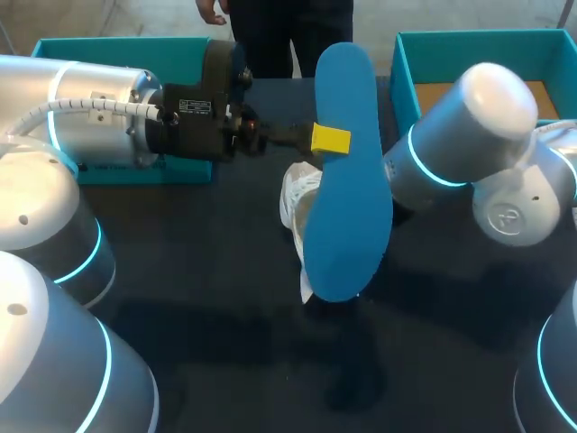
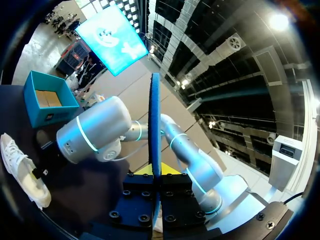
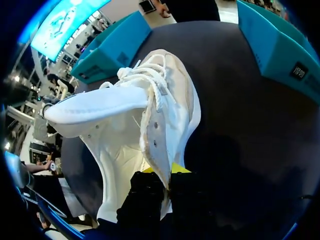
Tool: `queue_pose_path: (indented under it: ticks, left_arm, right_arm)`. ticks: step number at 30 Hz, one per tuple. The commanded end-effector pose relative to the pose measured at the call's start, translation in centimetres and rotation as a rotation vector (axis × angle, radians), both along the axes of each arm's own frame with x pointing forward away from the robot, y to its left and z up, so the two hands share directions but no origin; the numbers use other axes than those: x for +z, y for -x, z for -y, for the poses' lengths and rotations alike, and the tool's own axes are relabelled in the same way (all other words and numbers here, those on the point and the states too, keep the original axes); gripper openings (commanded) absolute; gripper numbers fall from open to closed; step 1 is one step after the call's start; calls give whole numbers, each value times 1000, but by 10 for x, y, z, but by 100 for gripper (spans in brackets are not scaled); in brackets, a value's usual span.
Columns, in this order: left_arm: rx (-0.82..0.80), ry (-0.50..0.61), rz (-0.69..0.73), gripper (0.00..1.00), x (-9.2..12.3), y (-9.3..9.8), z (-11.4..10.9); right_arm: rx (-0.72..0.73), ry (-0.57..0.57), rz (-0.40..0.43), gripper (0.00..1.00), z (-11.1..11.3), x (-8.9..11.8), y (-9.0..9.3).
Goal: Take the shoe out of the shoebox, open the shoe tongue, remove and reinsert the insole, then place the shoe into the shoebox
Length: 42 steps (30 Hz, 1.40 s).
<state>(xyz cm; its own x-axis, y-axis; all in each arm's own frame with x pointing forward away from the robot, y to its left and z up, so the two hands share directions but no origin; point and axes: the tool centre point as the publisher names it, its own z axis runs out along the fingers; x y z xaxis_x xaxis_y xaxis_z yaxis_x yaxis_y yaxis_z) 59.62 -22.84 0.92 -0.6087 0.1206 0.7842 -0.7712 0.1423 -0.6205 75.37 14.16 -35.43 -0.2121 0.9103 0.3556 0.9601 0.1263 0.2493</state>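
While the left gripper (image 1: 330, 141) comes in from its side over the middle of the table (image 1: 225, 316), I have its fingers clamped on the blue insole (image 1: 347, 198) at one long edge. One yellow tip shows on top and the other is hidden beneath. From the left wrist the insole (image 2: 155, 125) stands edge-on, a thin blue line rising straight up out of the closed fingers.

From the head camera the insole hangs above the white shoe (image 1: 296, 194) and covers most of it. Only the laced part and a strip down to the heel show past the insole's left edge. The shoe (image 3: 145, 120) lies on the tabletop, outside the shoebox (image 1: 406, 63). The right gripper (image 3: 162, 172) pinches the thin wall of its opening between both yellow tips, narrow and holding. The laces and tongue lie ahead of those fingers.

My right arm (image 1: 469, 117) crowds in just beside the insole's right edge. The shoebox sits at the far right with its brown floor showing. The second teal box (image 1: 117, 47) sits at the far left, partly behind my left arm (image 1: 108, 113). The shoe is well apart from both, roughly between them. The widest stretch of dark tabletop lies on the near side of the shoe.
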Motion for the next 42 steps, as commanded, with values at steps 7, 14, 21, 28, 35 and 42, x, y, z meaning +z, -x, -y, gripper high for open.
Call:
queue_pose_path:
  ticks: [7,14,21,28,35,42]
  left_arm:
    - [3,3,0,0,-2,1,1]
    - [3,3,0,0,-2,1,1]
    - [3,3,0,0,-2,1,1]
    - [3,3,0,0,-2,1,1]
    - [3,3,0,0,-2,1,1]
    - [3,3,0,0,-2,1,1]
  right_arm:
    - [-71,-19,-5,0,-7,-14,-2]
    - [-101,-36,-12,0,-6,-24,-2]
    - [-108,-48,-23,39,-4,-27,-2]
    - [-125,-104,-36,100,-2,-8,5]
    - [-75,-297,-30,100,4,28,14]
    - [-75,-297,-30,100,4,28,14]
